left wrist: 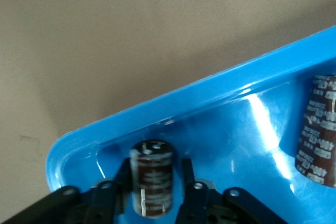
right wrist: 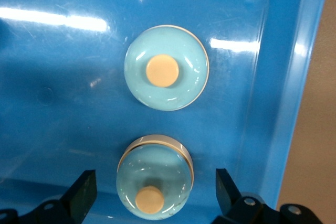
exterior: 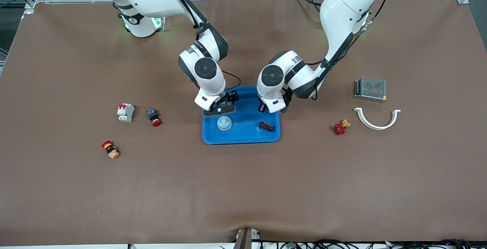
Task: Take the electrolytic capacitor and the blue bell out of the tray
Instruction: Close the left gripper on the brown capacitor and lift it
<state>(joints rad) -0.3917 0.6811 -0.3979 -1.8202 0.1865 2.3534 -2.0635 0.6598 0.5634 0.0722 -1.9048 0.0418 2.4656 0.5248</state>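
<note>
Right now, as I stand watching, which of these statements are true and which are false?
1. Two bells lie in the blue tray. True.
2. The right gripper is squeezing a bell. False: its fingers stand apart on either side of the nearer bell, not touching it.
3. The red valve is in the tray. False: it lies on the table, toward the left arm's end.
4. The left gripper is over the tray, around a dark capacitor. True.
</note>
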